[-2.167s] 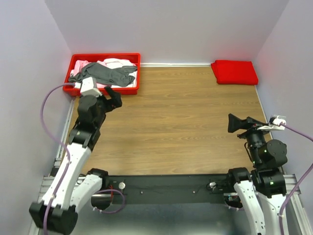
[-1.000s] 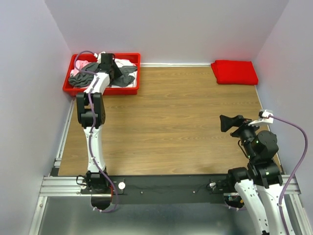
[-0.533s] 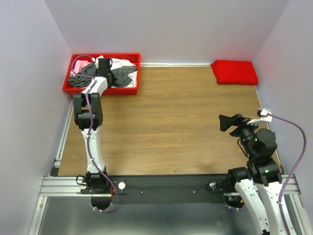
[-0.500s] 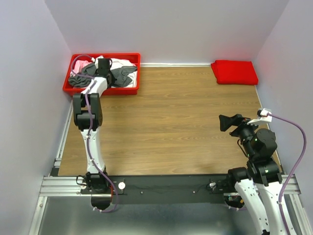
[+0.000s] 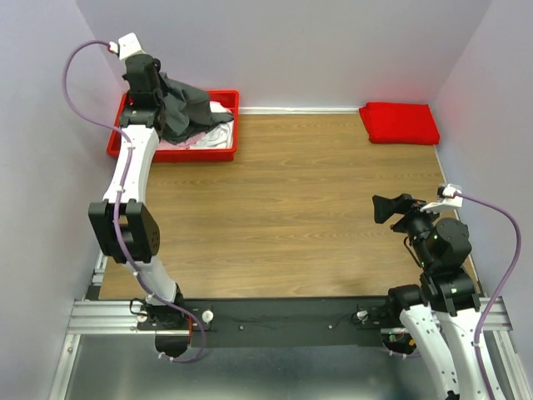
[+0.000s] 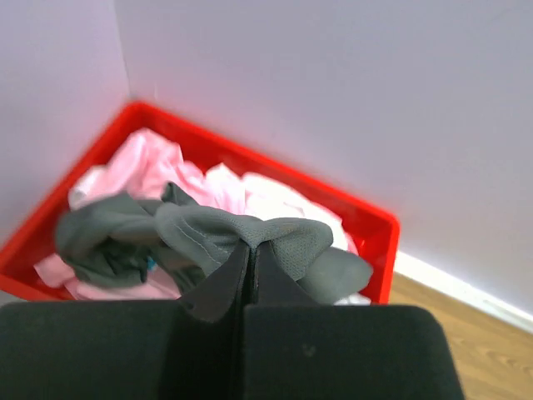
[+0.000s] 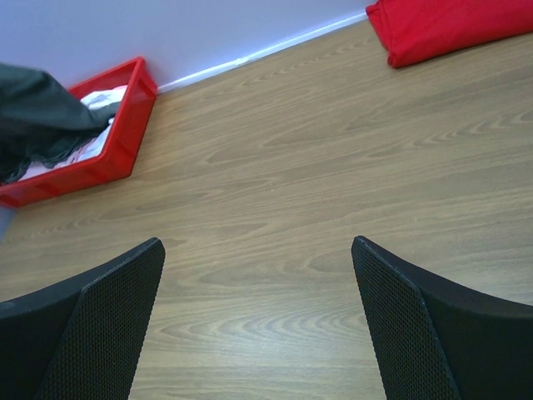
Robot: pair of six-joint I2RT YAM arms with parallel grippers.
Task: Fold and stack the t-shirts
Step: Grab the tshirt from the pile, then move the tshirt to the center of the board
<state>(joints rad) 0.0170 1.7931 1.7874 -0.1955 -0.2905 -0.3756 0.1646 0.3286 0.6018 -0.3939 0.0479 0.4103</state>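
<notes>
The dark grey t-shirt (image 5: pixel 185 104) hangs bunched above the red bin (image 5: pixel 200 153), lifted by my left gripper (image 5: pixel 163 90). The left wrist view has that gripper (image 6: pixel 251 247) shut on a fold of the grey t-shirt (image 6: pixel 208 227), with its lower end trailing into the bin. Pale pink t-shirts (image 6: pixel 141 163) and a white one (image 6: pixel 281 203) lie in the bin below. A bright red t-shirt (image 5: pixel 400 122) lies folded at the table's far right corner. My right gripper (image 5: pixel 385 208) hovers open over bare wood at the near right, its jaws (image 7: pixel 256 244) wide apart and holding nothing.
The bin (image 7: pixel 115 152) sits in the far left corner against both walls. Purple walls close in the table at the left, back and right. Wooden tabletop (image 5: pixel 300 208) lies between the bin and the red t-shirt (image 7: pixel 441 29).
My left gripper has shut on the dark grey t-shirt in the bin and risen, pulling the shirt up. The right arm has lowered a little.
</notes>
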